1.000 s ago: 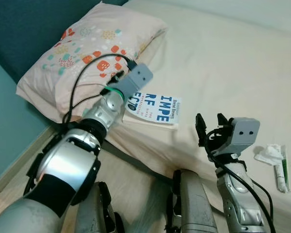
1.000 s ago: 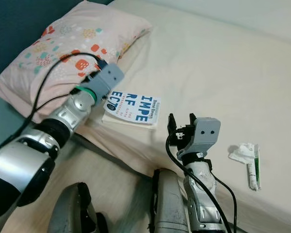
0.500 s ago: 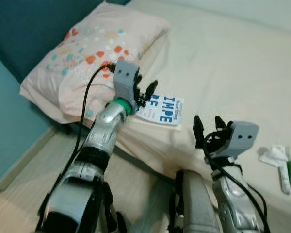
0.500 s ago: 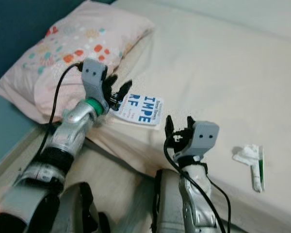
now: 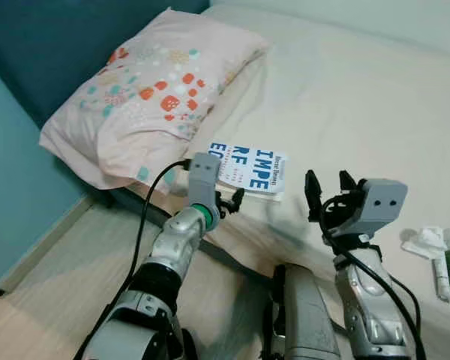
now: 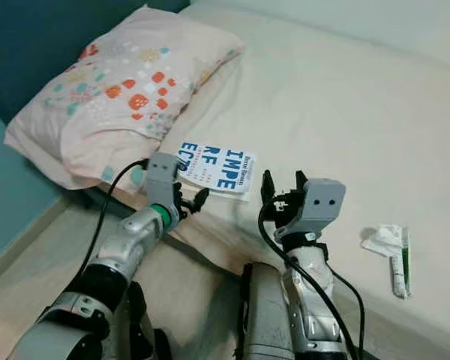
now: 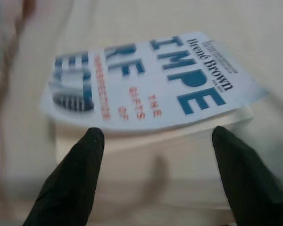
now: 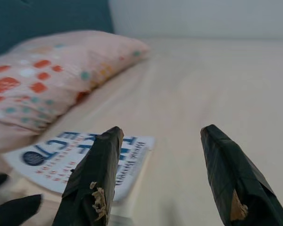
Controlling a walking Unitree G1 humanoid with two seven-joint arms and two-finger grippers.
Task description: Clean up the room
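The left gripper (image 5: 229,201) is held at the near edge of the bed (image 5: 345,97), just short of the book (image 5: 249,168); its 2 black fingers (image 7: 75,181) are spread apart and nothing is grasped; in the left wrist view they are seen level with the book's page edge, 1 toward each end of that edge, with no contact that can be made out. The right gripper (image 5: 328,196) is raised over the bed's near edge, to the right of the book and apart from it; its 2 fingers (image 8: 92,179) are likewise spread wide and nothing is held; worn pale patches are seen on their tips.

The book is laid flat on the cream sheet close to the mattress edge; a white cover with large blue letters and smaller red lettering is shown, and the author's name is printed along 1 side; its far left corner is placed just beside the pillow (image 5: 146,94). Well to the right, near the same edge of the bed, a crumpled white tissue (image 5: 424,240) is seen touching a white and green tube (image 5: 441,266). Further back, the pink pillow with red, teal and yellow patches is laid against a dark teal headboard (image 5: 52,37); a wooden floor (image 5: 52,285) is seen beside the bed.
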